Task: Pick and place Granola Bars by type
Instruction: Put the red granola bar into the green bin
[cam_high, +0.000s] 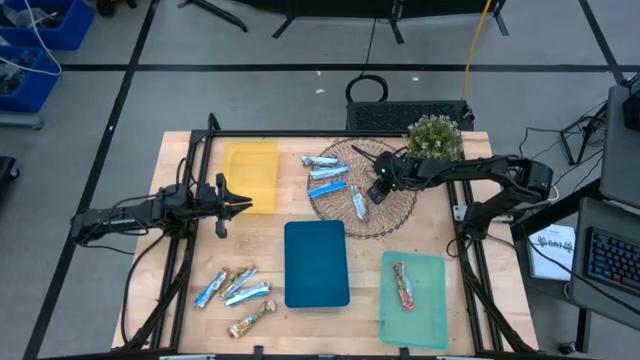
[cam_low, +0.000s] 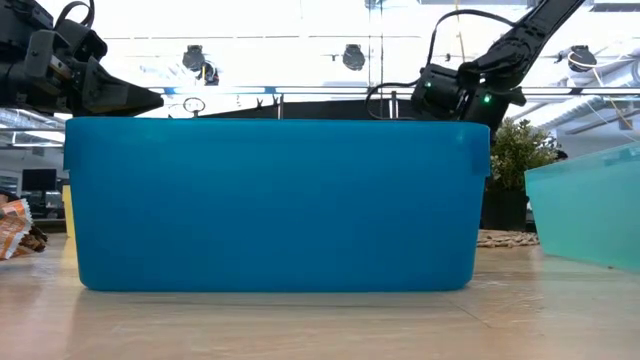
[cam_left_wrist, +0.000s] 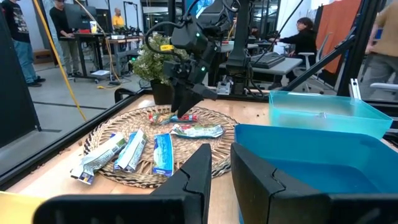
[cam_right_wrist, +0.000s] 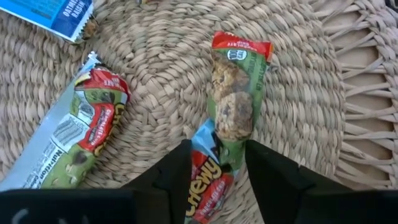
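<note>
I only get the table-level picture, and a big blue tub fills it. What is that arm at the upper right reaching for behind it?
Observer: The right gripper hangs over a wicker mat, open fingers either side of a red-and-green Chewy bar.
Visitor: Has any bar been sorted?
Observer: One red-wrapped bar lies in the green tray.
Visitor: And the other arm?
Observer: The left gripper is beside the yellow tray, holding nothing.

Blk arms (cam_high: 150, 210), cables, green LEDs.
</note>
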